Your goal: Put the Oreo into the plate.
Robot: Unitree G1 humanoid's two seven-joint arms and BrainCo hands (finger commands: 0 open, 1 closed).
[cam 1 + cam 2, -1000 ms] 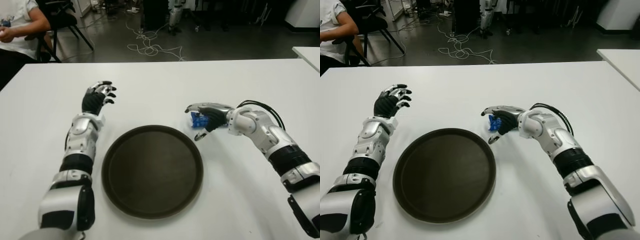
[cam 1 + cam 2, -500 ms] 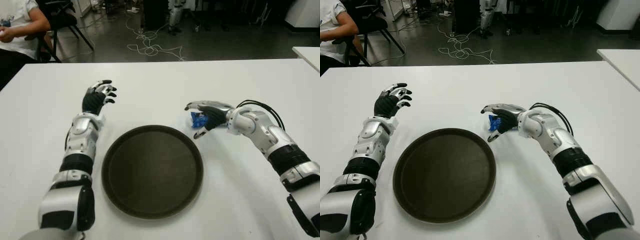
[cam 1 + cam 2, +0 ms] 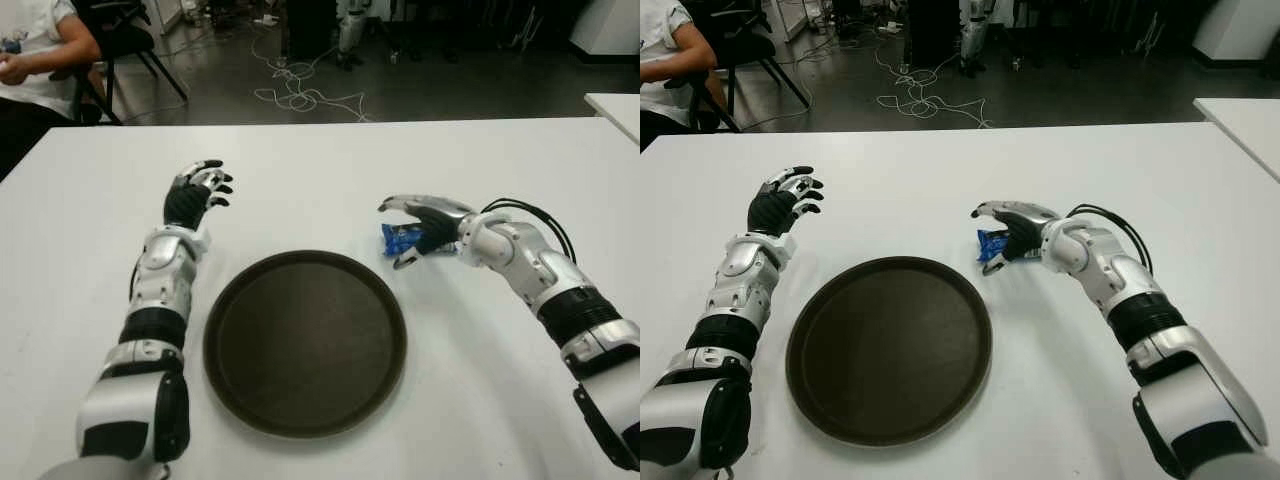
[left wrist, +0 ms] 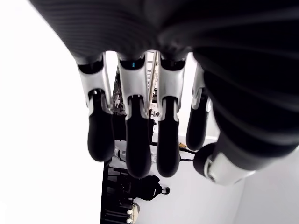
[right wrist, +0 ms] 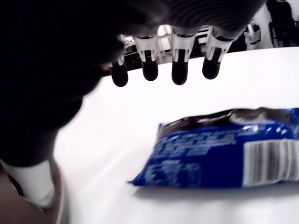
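The Oreo (image 3: pixel 397 238) is a small blue packet lying flat on the white table (image 3: pixel 300 180), just past the right rim of the round dark plate (image 3: pixel 300 340). My right hand (image 3: pixel 420 226) arches over the packet from its right side. Its fingers (image 5: pixel 180 72) stretch above the wrapper and the thumb reaches below it, neither closed on it. In the right wrist view the packet (image 5: pixel 224 156) rests on the table under the spread fingers. My left hand (image 3: pixel 197 192) shows up-left of the plate, fingers relaxed and holding nothing.
A seated person (image 3: pixel 35 50) and a chair (image 3: pixel 125 40) are beyond the table's far left corner. Cables (image 3: pixel 300 95) lie on the floor behind. Another white table (image 3: pixel 620 105) shows at the right edge.
My right hand has drawn slightly to the right, leaving more of the blue packet showing, flatter on the table. The left arm has not moved.
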